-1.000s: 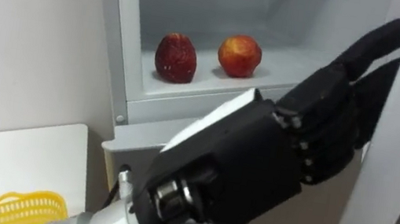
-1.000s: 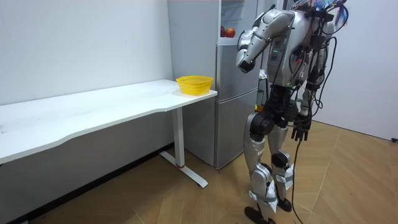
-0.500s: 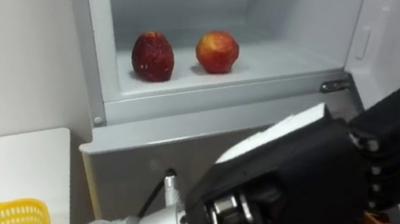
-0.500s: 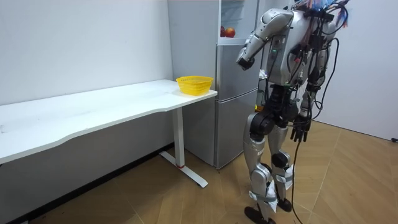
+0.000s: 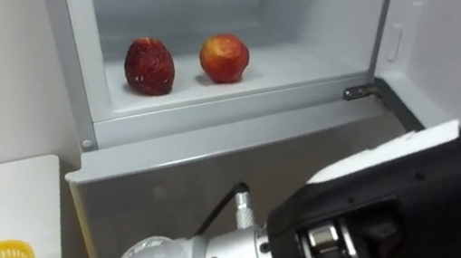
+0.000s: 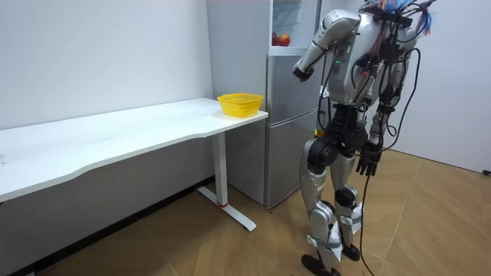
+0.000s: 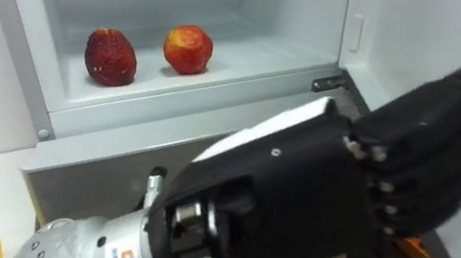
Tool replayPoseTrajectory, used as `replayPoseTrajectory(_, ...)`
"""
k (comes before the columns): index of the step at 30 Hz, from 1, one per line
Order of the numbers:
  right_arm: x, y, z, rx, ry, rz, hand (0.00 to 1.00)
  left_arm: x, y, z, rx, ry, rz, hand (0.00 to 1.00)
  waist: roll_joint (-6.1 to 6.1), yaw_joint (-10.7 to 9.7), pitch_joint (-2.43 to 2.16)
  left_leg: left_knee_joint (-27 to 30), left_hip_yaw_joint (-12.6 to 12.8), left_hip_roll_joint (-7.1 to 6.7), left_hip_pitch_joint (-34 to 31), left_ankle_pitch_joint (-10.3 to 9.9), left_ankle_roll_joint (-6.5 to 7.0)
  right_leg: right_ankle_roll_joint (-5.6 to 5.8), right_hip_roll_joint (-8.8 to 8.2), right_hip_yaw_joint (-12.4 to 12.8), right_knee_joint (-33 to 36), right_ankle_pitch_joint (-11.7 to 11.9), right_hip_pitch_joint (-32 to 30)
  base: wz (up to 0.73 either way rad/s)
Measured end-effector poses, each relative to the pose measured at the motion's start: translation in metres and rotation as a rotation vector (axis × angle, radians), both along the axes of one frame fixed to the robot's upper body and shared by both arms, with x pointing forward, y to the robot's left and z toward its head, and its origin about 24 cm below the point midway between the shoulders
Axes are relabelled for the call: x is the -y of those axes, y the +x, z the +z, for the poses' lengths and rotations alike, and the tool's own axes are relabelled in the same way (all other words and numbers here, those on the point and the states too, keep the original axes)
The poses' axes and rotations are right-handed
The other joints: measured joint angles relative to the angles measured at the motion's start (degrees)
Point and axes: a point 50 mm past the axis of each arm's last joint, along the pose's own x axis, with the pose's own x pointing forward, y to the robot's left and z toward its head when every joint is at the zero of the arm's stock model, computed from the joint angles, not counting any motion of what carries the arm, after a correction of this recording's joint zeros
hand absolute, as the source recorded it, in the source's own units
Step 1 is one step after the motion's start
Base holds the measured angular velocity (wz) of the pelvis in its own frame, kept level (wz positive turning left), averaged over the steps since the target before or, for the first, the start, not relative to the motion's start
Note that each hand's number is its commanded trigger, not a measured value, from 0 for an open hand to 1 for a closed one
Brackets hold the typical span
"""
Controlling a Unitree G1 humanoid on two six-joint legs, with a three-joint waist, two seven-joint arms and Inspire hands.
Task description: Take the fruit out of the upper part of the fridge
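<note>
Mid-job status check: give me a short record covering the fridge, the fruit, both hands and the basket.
upper fridge: door open, inside in view
fruit: dark red fruit on the left of the shelf, red-orange fruit to its right, the two apart, neither held
left hand: raised in front of the fridge, below the shelf, touching neither fruit
right hand: hanging at the robot's side, fingers relaxed, empty
yellow basket: on the white table, at the end beside the fridge
robot: stands facing the fridge
</note>
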Motion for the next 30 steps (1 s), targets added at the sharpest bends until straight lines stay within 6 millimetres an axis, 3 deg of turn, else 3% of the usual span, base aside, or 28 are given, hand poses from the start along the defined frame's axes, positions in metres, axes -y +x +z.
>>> replayPoseTrajectory(11, -0.001, -0.001, 0.0, -0.008, 0.014, -0.002, 0.0, 0.004, -0.002, 0.004, -0.002, -0.017, -0.008, 0.0, 0.48, -2.4, -0.03, 0.0, 1.6, 0.12, 0.1, 0.0, 0.0, 0.0, 0.09, 1.1, 0.1, 0.0, -0.4, -0.06)
replayPoseTrajectory(20, -0.001, -0.001, 0.0, -0.009, 0.014, -0.003, 0.0, 0.006, -0.001, 0.005, 0.012, -0.009, 0.007, 0.0, 1.34, -2.4, 0.24, -0.3, 1.6, 0.15, 0.2, 0.0, 0.0, 0.0, 0.12, 1.1, 0.1, 0.0, -0.3, 0.0)
replayPoseTrajectory(25, -0.001, 0.002, 0.0, 0.006, 0.02, -0.02, 0.0, 0.005, 0.01, -0.005, -0.003, 0.048, 0.06, 0.0, 0.97, -1.7, 0.51, -0.3, 1.4, 0.21, 0.3, 0.0, 0.0, 0.0, 0.14, 0.9, 0.4, 0.0, -0.4, -0.01)
replayPoseTrajectory(30, 0.003, 0.005, 0.002, 0.001, 0.017, -0.005, 0.0, -0.006, 0.019, -0.026, 0.038, 0.189, 0.197, 0.0, 0.25, 1.1, 0.89, -0.5, 1.1, 0.24, -0.5, 0.0, 0.0, 0.01, 0.28, 0.6, 0.4, 0.0, -1.4, 0.04)
